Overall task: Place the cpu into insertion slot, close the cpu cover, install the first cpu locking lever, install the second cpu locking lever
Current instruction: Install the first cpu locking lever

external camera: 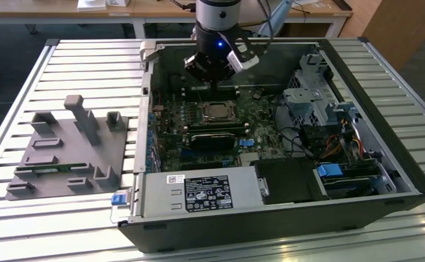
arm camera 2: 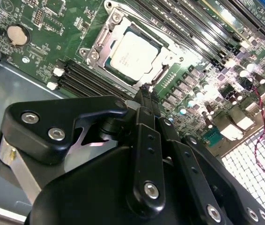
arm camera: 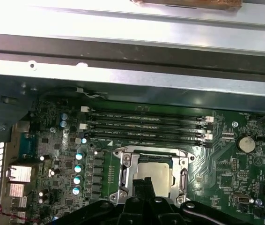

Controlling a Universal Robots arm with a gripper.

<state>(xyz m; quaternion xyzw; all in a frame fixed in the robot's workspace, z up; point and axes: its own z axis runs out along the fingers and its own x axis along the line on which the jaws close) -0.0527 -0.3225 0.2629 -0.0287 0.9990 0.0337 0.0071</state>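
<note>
The cpu [external camera: 216, 112] lies flat in its socket on the green motherboard [external camera: 197, 147] inside the open computer case; its silvery top shows in both wrist views [arm camera 2: 132, 51] [arm camera: 159, 169]. The cpu cover [arm camera 2: 99, 47] [arm camera: 125, 172], a silver frame, lies down around the chip. My gripper [external camera: 214, 83] hangs just above the board, over the socket. In the second wrist view its black fingers [arm camera 2: 144, 101] meet at the tips, shut with nothing between them [arm camera: 145, 186]. I cannot make out how the locking levers stand.
Rows of memory slots [arm camera: 144, 126] run beside the socket. A drive cage with cables [external camera: 321, 109] fills the case at the exterior view's right, and a power supply [external camera: 197, 194] sits at the front. A grey fixture block [external camera: 70, 147] stands on the slatted table at the exterior view's left.
</note>
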